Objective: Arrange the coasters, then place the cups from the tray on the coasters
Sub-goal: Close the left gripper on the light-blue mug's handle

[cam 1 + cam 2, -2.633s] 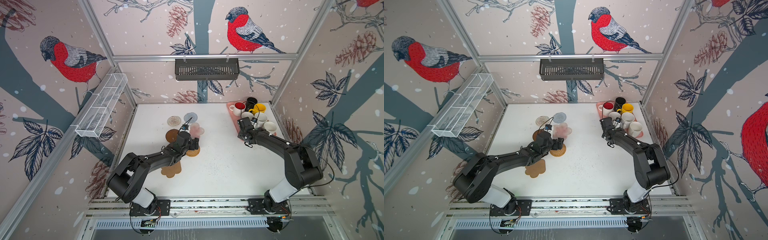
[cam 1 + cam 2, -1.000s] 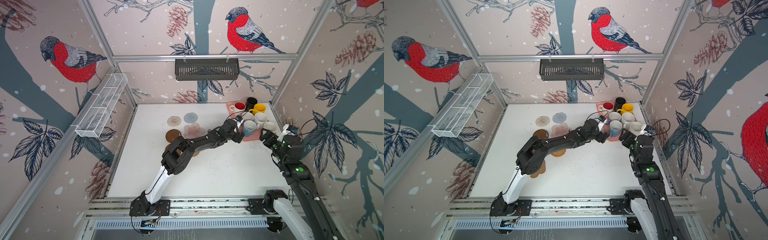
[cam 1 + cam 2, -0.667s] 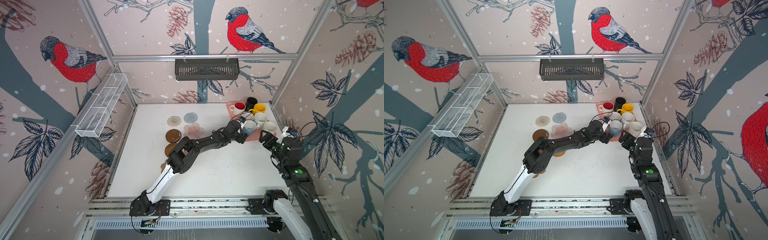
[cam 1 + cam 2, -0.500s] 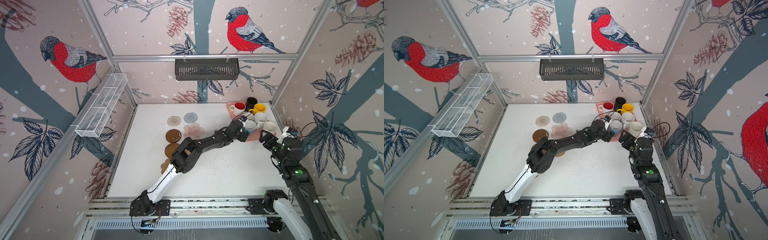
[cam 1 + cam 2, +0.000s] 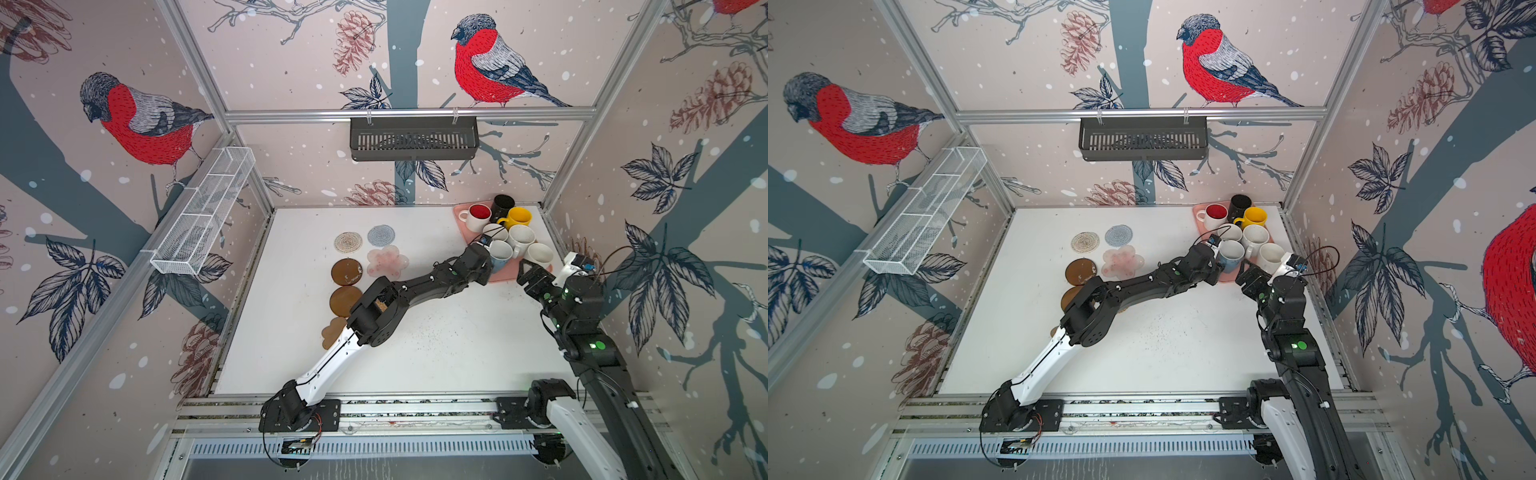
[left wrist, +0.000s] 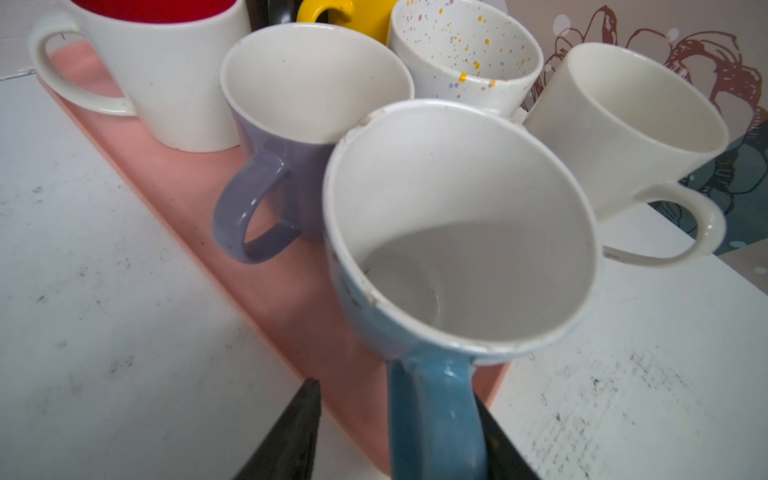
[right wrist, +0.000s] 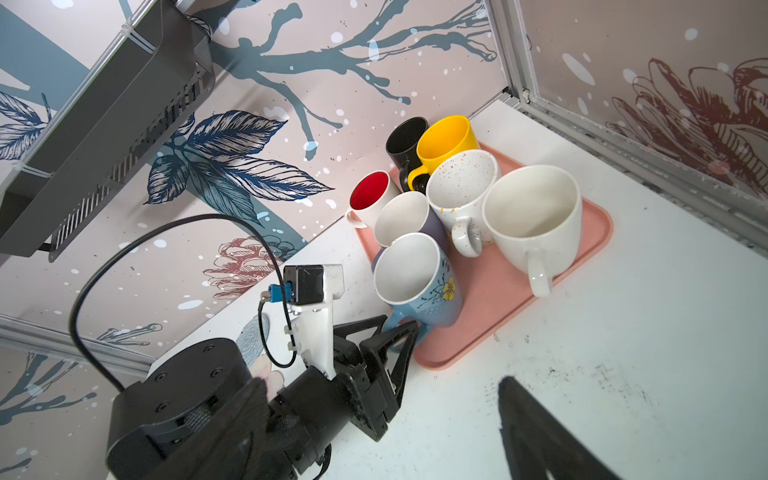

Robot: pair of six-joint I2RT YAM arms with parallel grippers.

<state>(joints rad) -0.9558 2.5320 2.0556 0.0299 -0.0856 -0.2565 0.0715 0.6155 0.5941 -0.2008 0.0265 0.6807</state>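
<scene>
The light blue cup [image 6: 457,208] is standing mouth up at the near left corner of the pink tray [image 6: 199,183], on the far right of the table [image 5: 436,332]. Its handle is sticking out sideways past the tray's edge, pointing toward the middle of the table. The cup is pale blue outside and white inside, with a chipped rim, a deeper blue handle and a yellow flower printed on its side.

The left gripper [image 6: 395,395] is reaching across from the left and straddling that handle. One finger is lying against the handle while the other is standing a little apart from it, so the jaws are part open and not yet pinching.

A lavender cup [image 6: 270,166] is crowding just behind the blue one, and a speckled cup [image 6: 465,54] and a plain white cup [image 6: 623,124] are sitting beside it.

The right gripper [image 5: 527,271] is hanging near the tray's near right corner, its jaws spread wide and holding nothing.
</scene>
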